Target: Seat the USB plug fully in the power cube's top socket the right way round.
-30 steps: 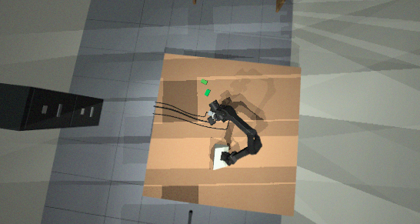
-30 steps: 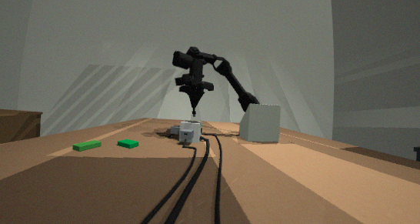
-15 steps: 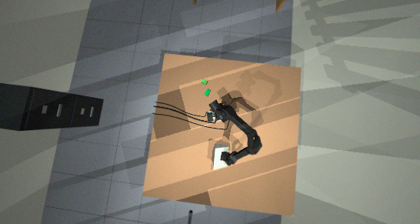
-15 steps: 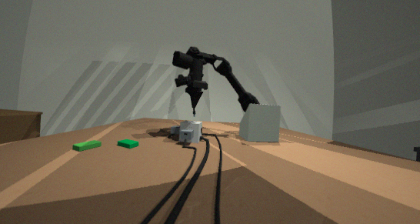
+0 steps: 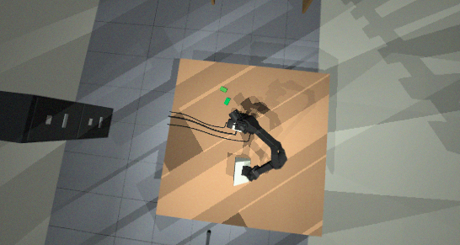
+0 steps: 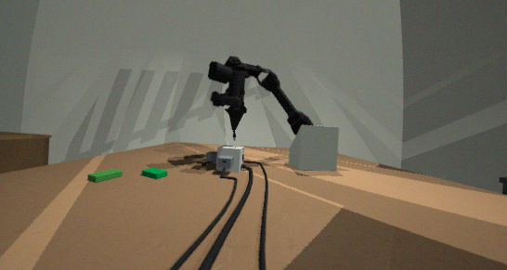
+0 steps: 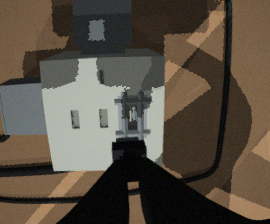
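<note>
Wooden tabletop (image 5: 202,196) (image 6: 139,216) (image 7: 266,200) bears no readable writing.Tan tabletop (image 5: 202,196) (image 6: 139,216) (image 7: 188,92) lies beneath the white cube (image 6: 237,153) (image 7: 66,150).

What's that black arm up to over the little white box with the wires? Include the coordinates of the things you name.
The robot arm's jaws (image 6: 234,137) are closed on the small USB plug (image 7: 133,117), holding it above the white power cube (image 6: 231,152) (image 7: 76,145). The plug looks to be out of the socket on top, with a gap between the jaws and the cube. It went in the wrong way round, so the job is to seat it correctly, let go and move clear. That is not done yet.
</note>
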`<state>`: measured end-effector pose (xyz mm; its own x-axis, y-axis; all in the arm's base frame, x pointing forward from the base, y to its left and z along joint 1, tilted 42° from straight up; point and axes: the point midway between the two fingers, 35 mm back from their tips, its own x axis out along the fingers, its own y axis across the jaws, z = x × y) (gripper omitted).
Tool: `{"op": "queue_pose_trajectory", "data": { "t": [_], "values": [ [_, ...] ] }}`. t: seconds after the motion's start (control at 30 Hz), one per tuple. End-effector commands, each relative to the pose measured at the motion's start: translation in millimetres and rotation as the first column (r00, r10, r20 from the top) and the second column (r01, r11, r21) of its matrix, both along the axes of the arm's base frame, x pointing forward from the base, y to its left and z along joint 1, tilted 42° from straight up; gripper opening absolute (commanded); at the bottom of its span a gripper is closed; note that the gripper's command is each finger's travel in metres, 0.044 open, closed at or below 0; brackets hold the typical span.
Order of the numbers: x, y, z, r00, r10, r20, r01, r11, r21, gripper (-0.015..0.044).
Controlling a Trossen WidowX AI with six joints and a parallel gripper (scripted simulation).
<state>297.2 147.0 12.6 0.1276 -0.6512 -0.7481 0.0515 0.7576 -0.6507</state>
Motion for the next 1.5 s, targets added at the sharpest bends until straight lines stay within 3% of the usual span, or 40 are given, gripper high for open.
{"op": "queue_pose_trajectory", "data": {
  "t": [0.0, 0.67, 1.47],
  "values": [
    [0.0, -0.3, -0.3, 0.995, -0.073, 0.062, 0.073, 0.997, 0.015, 0.0000],
    [-0.1, -0.3, -0.3, 0.817, -0.451, 0.360, 0.420, 0.892, 0.165, 0.0000],
    [-0.1, -0.4, -0.4, 0.327, -0.767, 0.552, 0.654, 0.606, 0.453, 0.0000]
  ]
}}
